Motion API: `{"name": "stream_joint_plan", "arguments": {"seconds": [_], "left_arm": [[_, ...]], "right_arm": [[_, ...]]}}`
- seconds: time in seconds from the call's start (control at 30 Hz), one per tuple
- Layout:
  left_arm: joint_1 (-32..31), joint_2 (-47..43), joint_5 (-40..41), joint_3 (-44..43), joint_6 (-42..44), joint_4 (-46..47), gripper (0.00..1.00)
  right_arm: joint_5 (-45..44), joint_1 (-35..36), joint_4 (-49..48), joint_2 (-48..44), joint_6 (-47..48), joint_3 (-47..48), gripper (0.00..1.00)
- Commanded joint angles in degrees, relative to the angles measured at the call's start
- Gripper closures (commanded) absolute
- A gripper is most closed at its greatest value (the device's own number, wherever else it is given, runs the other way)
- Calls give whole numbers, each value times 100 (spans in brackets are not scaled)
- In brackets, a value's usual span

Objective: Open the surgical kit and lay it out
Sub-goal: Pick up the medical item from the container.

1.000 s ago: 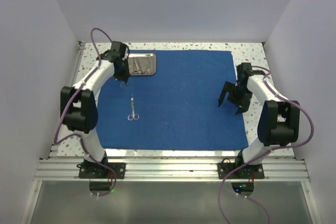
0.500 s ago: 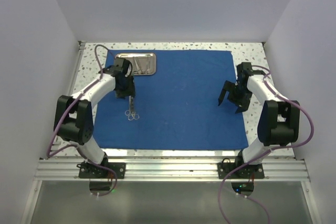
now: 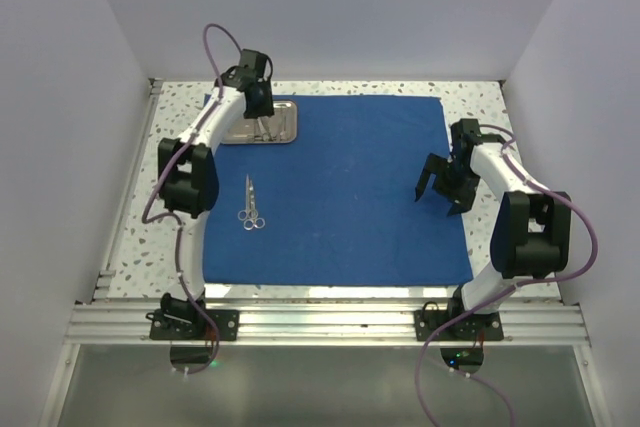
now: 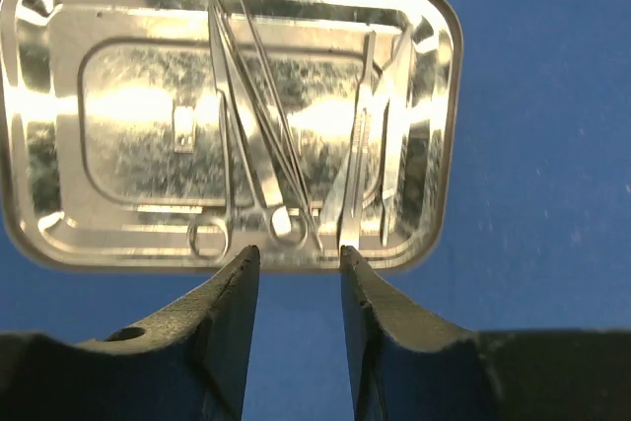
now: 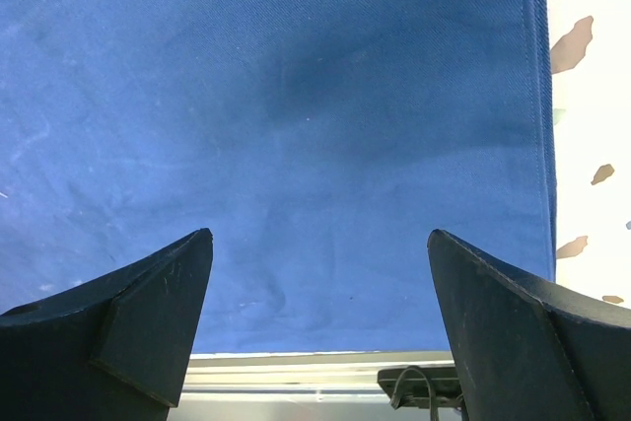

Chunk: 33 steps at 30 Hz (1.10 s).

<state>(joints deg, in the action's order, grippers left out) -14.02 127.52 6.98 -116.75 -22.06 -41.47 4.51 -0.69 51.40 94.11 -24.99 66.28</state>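
Note:
The royal-blue cloth (image 3: 340, 187) lies spread flat on the table. The steel tray (image 3: 280, 132) sits on its far left corner. In the left wrist view the tray (image 4: 59, 125) holds ring-handled forceps (image 4: 258, 150) and tweezers (image 4: 380, 125). Thin silver scissors (image 3: 249, 202) lie on the cloth nearer me, apparently with a second ring-handled tool beside them. My left gripper (image 3: 260, 112) (image 4: 296, 255) hovers at the tray's near rim, open, with nothing between its fingers. My right gripper (image 3: 441, 195) (image 5: 320, 236) hangs wide open and empty over the cloth's right part.
Speckled tabletop (image 5: 592, 96) shows past the cloth's right hem. The metal rail (image 3: 320, 319) with both arm bases runs along the near edge. White walls close in the left, right and far sides.
My left gripper dipped to the cloth beside the scissors, opened, then swung back up to the tray. The right arm has not moved.

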Motion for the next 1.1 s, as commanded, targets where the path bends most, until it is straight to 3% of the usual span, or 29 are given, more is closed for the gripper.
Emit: {"name": "stream_joint_plan", "arguments": {"seconds": [0.0,0.27,0.93,1.07], "left_arm": [[5,606,391,-883,71,-405,60],[75,994,734,-1192,132,-195,71],[444,1354,594,-867,317,-1,73],[435,1231,462,-446,326,157,74]], "right_arm": [[129,25,46,-252,65,25,5],[23,25,142,-331,82,-1,5],[-108,25,230,-129,21,210,5],[-117,25,222,-103,-14,201,5]]}}
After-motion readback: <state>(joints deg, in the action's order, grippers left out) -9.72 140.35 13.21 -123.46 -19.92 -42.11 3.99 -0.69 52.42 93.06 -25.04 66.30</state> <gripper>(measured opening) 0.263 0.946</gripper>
